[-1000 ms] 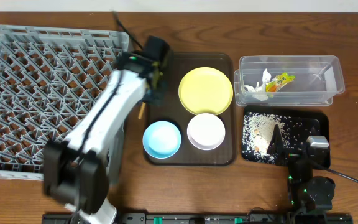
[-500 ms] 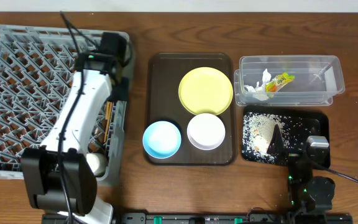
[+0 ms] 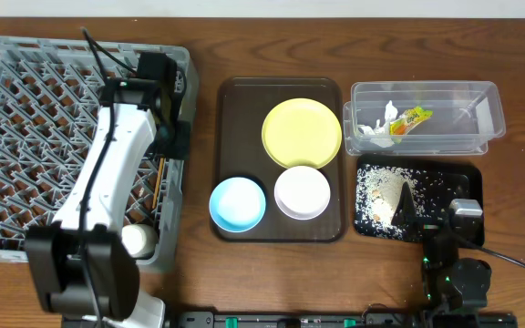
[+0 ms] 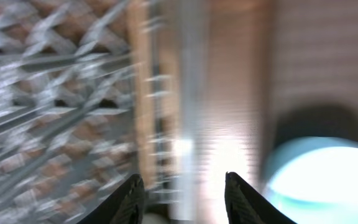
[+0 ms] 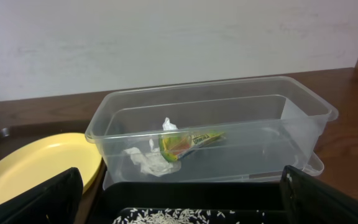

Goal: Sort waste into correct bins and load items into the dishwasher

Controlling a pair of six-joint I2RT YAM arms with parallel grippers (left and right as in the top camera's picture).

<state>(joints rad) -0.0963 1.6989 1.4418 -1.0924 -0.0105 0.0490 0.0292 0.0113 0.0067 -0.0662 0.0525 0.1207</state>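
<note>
My left gripper (image 3: 172,146) hangs open and empty over the right edge of the grey dish rack (image 3: 35,118); its wrist view (image 4: 180,186) is blurred. The wooden chopsticks (image 3: 158,179) lie in the rack just below it and also show in the left wrist view (image 4: 142,93). The yellow plate (image 3: 302,132), light-blue bowl (image 3: 238,203) and white bowl (image 3: 302,192) sit on the brown tray (image 3: 231,100). The clear tub (image 3: 486,100) holds the wrapper (image 3: 412,118) and paper scraps (image 3: 376,128). Rice crumbs (image 3: 381,196) lie in the black tray (image 3: 468,178). My right gripper (image 5: 179,199) is open at that tray's near edge.
The brown tray stands between the rack and the two bins. In the right wrist view the clear tub (image 5: 210,124) sits straight ahead, with the plate's rim (image 5: 36,162) to its left. A cable runs along the table's front right.
My left arm swung left from the brown tray to the rack's right edge, carrying the chopsticks. They now lie in the rack, and the gripper is open.
</note>
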